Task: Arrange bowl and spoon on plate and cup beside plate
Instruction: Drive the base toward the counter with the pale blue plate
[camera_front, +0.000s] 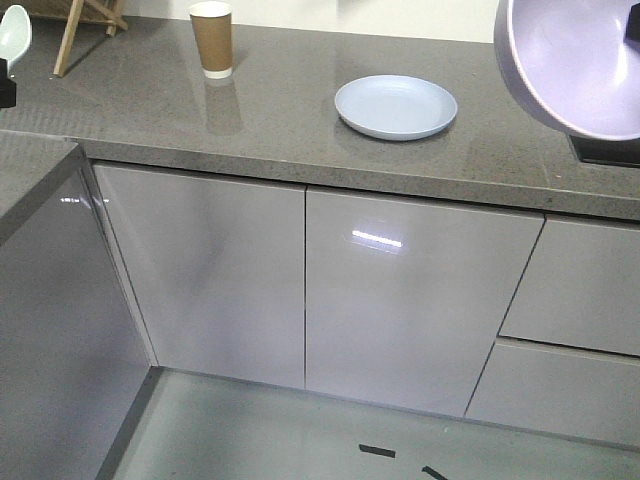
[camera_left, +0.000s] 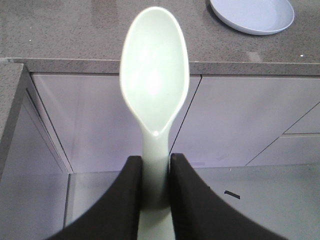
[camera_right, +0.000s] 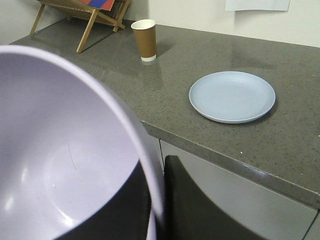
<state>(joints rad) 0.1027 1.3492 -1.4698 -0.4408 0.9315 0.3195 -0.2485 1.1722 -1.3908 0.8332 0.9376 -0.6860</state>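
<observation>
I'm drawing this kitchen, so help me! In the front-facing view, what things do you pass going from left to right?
spoon → wooden stand → cup → plate → bowl

The bowl (camera_right: 60, 150) is lavender, the spoon (camera_left: 154, 75) mint green, the plate (camera_right: 232, 96) pale blue, and the cup (camera_right: 145, 40) brown and white.

Grey speckled countertop (camera_front: 300, 130) is carrying plate (camera_front: 395, 106) near front edge; cup (camera_front: 211, 38) and wooden stand (camera_front: 85, 25) are standing further back, left.
</observation>
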